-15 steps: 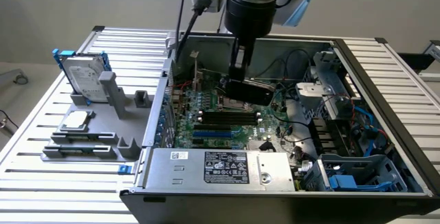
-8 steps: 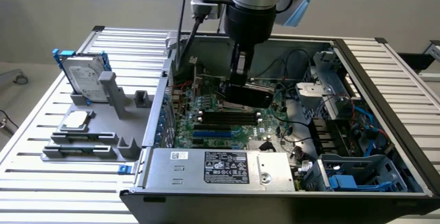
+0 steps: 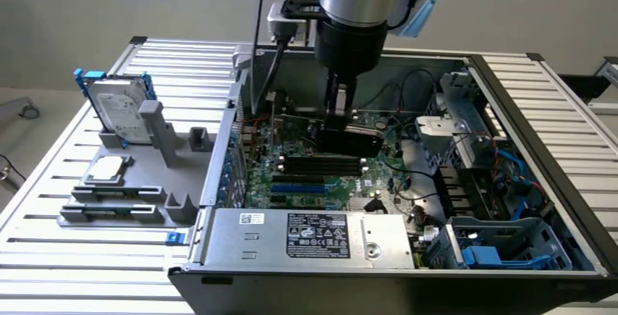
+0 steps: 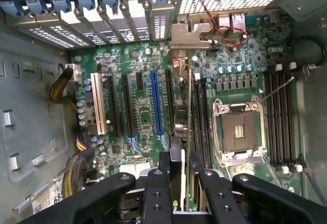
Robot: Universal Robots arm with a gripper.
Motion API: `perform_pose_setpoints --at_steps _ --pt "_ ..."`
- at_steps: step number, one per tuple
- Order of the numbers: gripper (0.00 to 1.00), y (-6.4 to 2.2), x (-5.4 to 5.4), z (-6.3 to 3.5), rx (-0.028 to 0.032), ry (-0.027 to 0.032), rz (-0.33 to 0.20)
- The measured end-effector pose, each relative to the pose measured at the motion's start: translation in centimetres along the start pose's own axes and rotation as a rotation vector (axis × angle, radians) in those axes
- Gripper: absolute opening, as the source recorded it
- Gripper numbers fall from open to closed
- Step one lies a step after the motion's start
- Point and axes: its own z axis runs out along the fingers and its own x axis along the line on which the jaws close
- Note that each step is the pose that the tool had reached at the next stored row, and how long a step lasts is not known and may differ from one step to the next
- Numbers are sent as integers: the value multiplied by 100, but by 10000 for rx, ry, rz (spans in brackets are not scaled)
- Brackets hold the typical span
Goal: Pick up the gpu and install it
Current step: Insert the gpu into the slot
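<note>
Wrist view looks packed lol, what's your pincer [image 4: 179, 164] actually got? — lurker

It's clamped on the gpu [image 4: 182, 127]. Both fingers [image 4: 156, 188] are pressed to its flat faces, so I'm closed down to card thickness. The card stands on edge right under me, inside the open case [image 3: 540, 105]. — me

Where's it sitting on the board? — lurker

Over the motherboard [image 4: 138, 127], between the long blue slot [image 4: 156, 101] and the black memory slots [image 4: 202, 117] next to the CPU socket [image 4: 240, 127]. Its silver bracket [image 4: 190, 35] sits by the rear slot openings. Can't tell if the bottom edge is down in a slot or just above one. From the exterior view, the black cover faces the power supply [image 3: 309, 237] at the end of the case nearest the camera. Outside, on the exterior view's left, the hard drive [image 3: 121, 108] in its blue frame stands upright in a grey holder [image 3: 158, 130] on the ribbed surface [image 3: 58, 257], well apart from me. — me
</note>
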Motion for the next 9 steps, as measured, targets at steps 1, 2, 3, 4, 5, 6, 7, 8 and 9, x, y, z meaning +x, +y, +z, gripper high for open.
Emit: perform_pose_setpoints --at_steps 1,2,3,4,5,6,7,8,9 --pt "26 -2 9 12 -4 -5 -88" --pt "26 -3 18 24 -11 -7 -178" --pt "26 -4 25 36 -18 -9 -274" --pt "26 -5 32 50 -26 -15 -372" --pt "26 -6 39 66 -33 -22 -472" --pt "26 -8 46 81 -41 -29 -568" --pt "26 -9 52 93 -49 -33 -665" --pt "26 -9 58 104 -55 -33 -762" --pt "26 -9 63 113 -59 -31 -847"
